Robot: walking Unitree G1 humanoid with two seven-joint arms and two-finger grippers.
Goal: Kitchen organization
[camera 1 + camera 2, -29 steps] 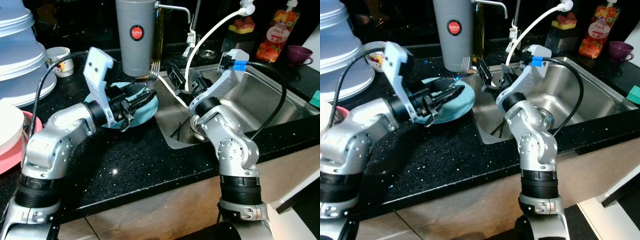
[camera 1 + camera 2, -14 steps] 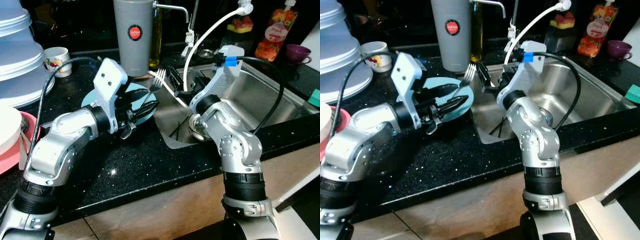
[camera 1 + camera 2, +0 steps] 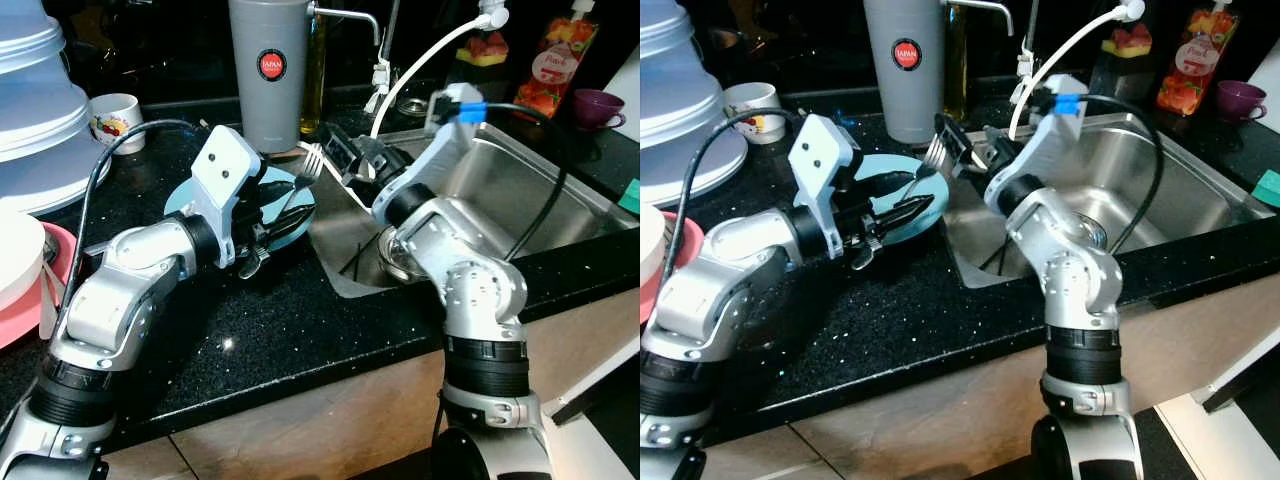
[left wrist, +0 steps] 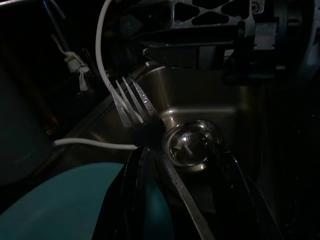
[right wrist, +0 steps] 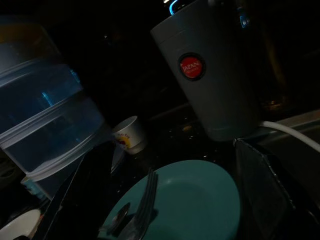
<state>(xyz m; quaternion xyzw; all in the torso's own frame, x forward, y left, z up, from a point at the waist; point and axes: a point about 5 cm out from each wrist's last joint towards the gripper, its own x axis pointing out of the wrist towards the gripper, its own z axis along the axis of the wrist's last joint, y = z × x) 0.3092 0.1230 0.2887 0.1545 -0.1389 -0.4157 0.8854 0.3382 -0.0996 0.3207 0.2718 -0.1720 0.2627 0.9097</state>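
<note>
Our left tool pinches a fork over the teal plate, tines angled up toward the sink. Our right tool hovers spread and empty just beyond those tines.

Head views are bright and sharp in the foreground, with glare on the steel sink at right and sparkle on the black countertop; the upper frame falls into darkness. Both wrist views are dim, with highlights on the fork.
</note>
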